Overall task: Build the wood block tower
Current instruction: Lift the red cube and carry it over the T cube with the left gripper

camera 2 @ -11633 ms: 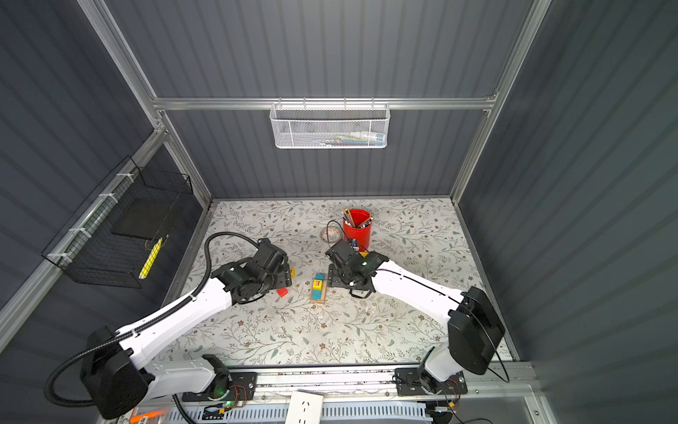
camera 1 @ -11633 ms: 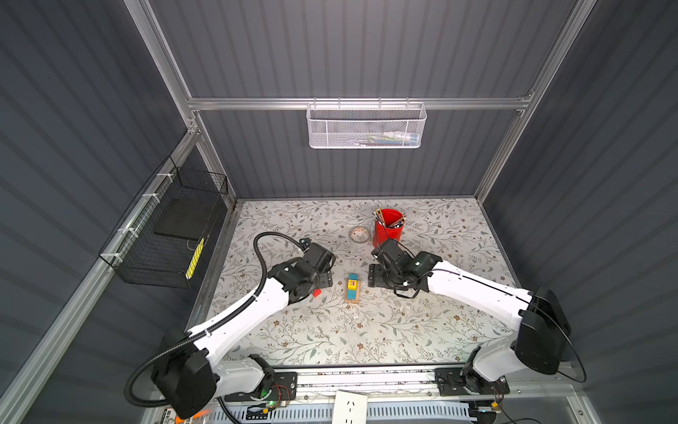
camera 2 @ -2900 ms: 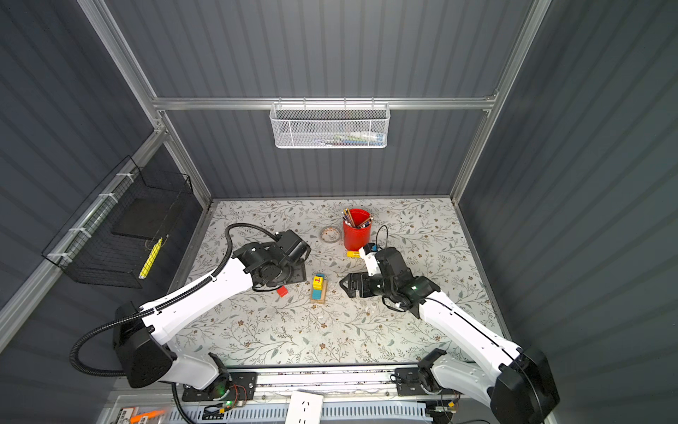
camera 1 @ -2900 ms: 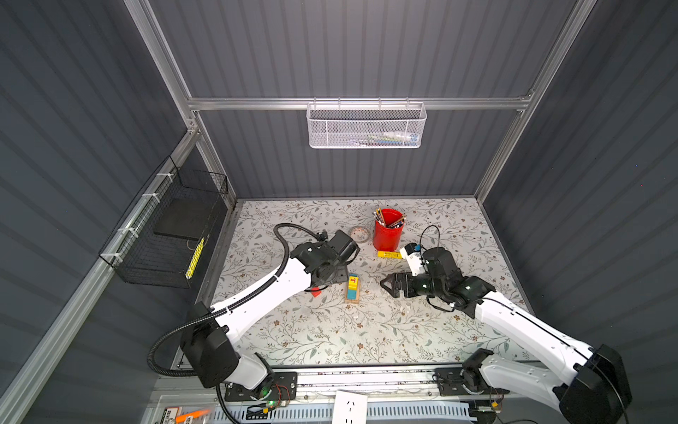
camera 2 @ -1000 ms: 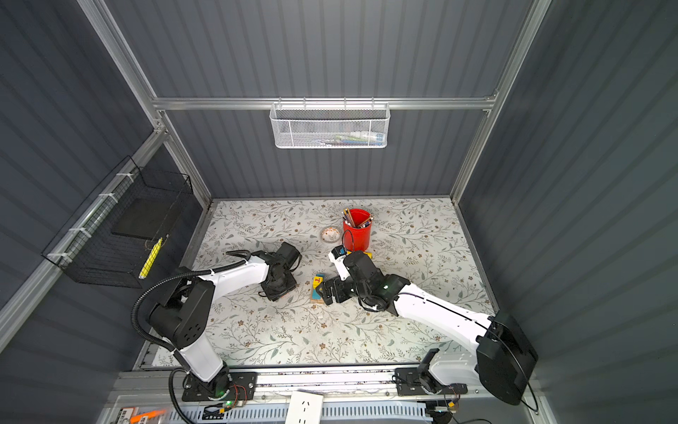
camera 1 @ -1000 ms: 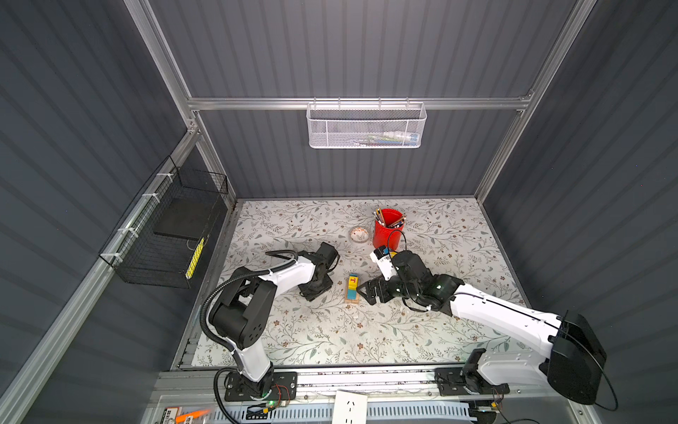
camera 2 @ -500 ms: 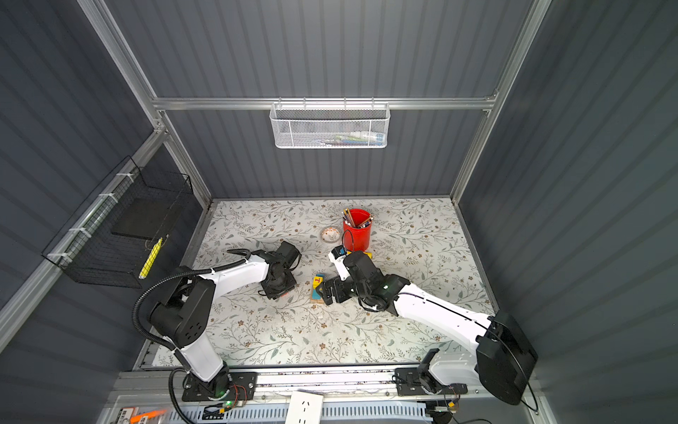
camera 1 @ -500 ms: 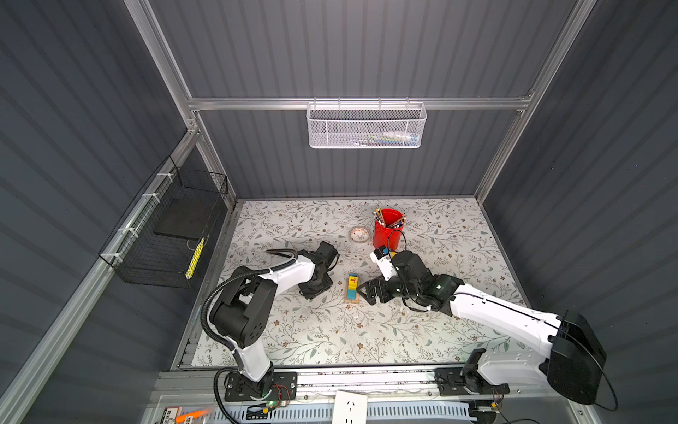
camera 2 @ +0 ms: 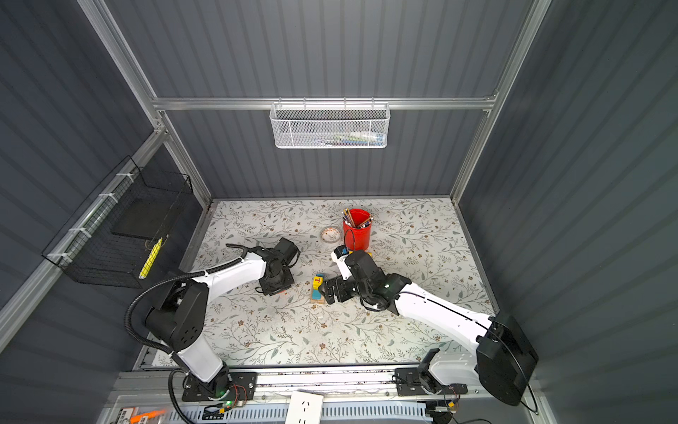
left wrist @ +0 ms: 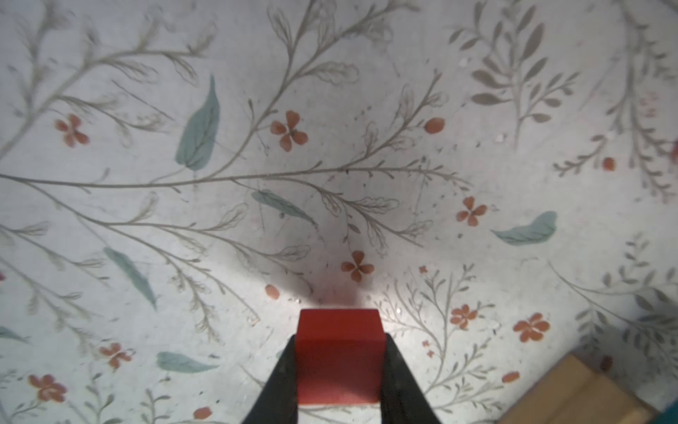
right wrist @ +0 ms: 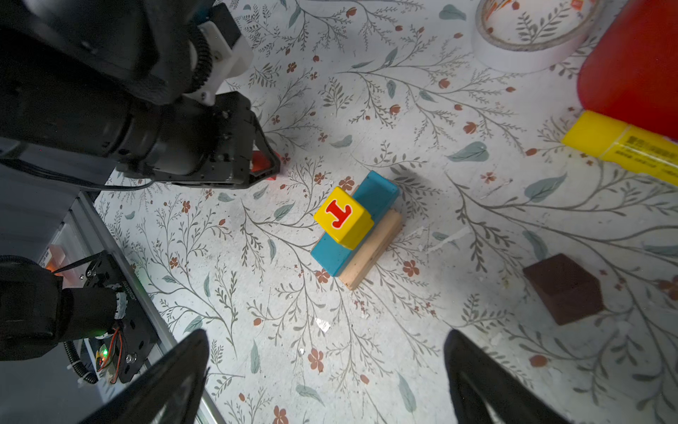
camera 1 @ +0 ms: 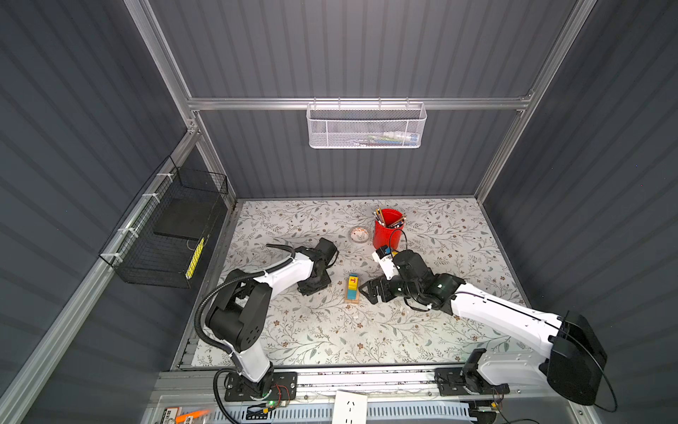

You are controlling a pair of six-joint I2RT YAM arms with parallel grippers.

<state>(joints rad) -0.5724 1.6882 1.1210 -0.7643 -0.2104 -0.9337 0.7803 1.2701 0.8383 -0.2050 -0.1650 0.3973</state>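
Note:
The tower stands mid-table in both top views: a tan bar (right wrist: 374, 246), a teal bar (right wrist: 378, 191) on it and a yellow lettered cube (right wrist: 343, 216) on top (camera 1: 352, 284). A red cube (left wrist: 339, 367) rests on the mat left of the tower, and my left gripper (left wrist: 339, 339) points down over it, shut on its two sides (camera 2: 275, 288). My right gripper (right wrist: 326, 334) hangs open just right of the tower with nothing between its fingers (camera 1: 370, 290). A dark brown roof-shaped piece (right wrist: 563, 290) lies on the mat beside the right gripper.
A red cup of pencils (camera 1: 388, 229) stands behind the right arm with a tape roll (camera 1: 359, 234) to its left. A yellow printed tube (right wrist: 620, 147) lies at the cup's foot. A wire basket (camera 1: 165, 235) hangs on the left wall.
The left jaws have narrowed onto the red cube over the last second. Before that, the left gripper came down; the right gripper has stayed open beside the tower.

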